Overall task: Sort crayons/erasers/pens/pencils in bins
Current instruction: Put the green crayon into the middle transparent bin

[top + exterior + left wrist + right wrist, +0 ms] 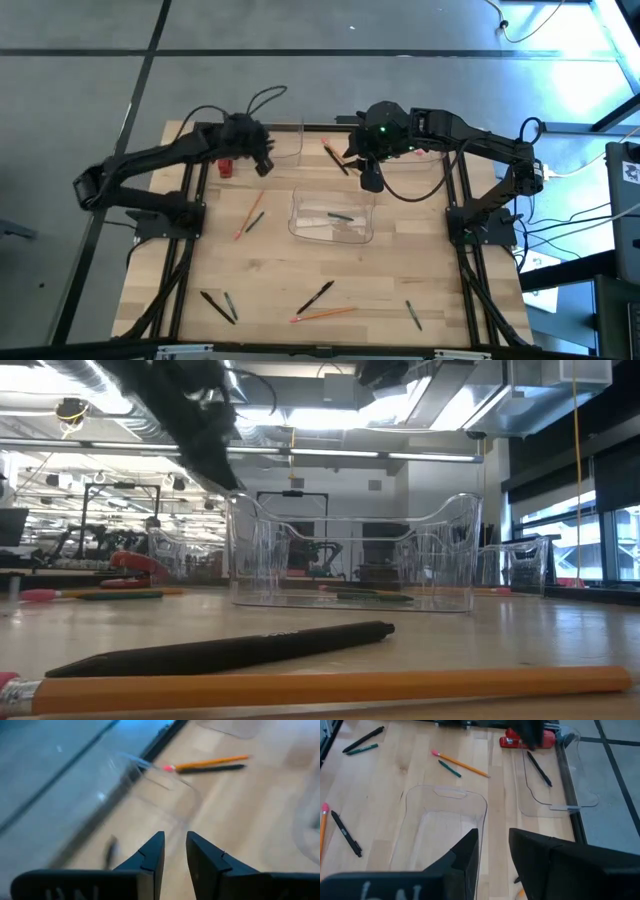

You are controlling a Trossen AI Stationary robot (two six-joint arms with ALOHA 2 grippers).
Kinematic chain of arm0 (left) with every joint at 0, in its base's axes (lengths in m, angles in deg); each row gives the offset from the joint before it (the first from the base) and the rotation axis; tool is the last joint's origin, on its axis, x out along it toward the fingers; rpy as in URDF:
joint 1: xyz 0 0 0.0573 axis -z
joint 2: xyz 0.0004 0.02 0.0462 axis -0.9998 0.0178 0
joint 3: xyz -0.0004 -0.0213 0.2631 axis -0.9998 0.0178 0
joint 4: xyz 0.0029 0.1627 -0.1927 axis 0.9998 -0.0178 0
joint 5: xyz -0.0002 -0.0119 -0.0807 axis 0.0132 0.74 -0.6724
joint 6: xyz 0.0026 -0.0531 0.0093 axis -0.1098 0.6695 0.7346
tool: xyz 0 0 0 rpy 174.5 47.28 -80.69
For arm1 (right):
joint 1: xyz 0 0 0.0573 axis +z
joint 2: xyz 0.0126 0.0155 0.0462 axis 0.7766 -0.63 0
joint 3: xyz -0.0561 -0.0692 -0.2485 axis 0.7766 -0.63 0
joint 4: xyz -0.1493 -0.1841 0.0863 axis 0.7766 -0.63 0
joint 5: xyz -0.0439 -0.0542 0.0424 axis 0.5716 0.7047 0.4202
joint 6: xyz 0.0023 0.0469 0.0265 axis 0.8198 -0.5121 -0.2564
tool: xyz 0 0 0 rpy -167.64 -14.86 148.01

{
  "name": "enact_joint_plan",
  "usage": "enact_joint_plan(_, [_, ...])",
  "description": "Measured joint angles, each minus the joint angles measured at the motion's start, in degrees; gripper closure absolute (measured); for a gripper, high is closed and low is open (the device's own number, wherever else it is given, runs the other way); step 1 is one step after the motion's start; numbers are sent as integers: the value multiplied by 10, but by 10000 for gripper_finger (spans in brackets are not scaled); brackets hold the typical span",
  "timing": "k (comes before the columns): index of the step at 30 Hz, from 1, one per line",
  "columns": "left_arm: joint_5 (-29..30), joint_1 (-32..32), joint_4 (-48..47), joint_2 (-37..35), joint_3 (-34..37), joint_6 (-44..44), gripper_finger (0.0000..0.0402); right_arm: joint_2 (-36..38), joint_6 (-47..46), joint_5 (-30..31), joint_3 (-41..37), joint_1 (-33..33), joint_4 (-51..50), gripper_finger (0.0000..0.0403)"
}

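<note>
I see no readable writing. The far-left bin is partly hidden behind my left gripper, whose fingers stand parted and empty above it; a pen lies inside. My right gripper, also parted and empty, hovers over the middle bin, which holds a crayon.

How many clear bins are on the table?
3. One bin sits at the table's middle. A second is at the far edge, left of middle. A third is at the far edge, right of middle. None seems hidden.
</note>
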Motion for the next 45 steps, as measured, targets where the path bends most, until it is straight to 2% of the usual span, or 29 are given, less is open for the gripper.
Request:
enact_joint_plan(5, [6,100,-133,-41,0,164,327,0,13,-1,0,0,-1,291])
enact_joint_plan(11, [-15,220,-255,-52,0,418,331,0,14,-2,0,0,0,291])
enact_joint_plan(16, [-25,317,-288,-41,0,584,332,0,15,-2,0,0,-2,291])
enact_joint_plan(23, [-25,418,-292,-21,0,730,333,0,28,-4,0,0,-20,291])
enact_joint_plan(26, [-12,448,-290,0,0,747,333,0,29,-4,0,0,-20,291])
enact_joint_plan(35, [27,472,-275,109,0,670,333,0,29,-4,0,0,-20,291])
enact_joint_plan(39, [28,449,-267,148,0,675,333,0,29,-6,0,0,-20,291])
enact_joint_plan(45, [26,390,-240,173,0,651,333,0,43,-73,0,0,-20,291])
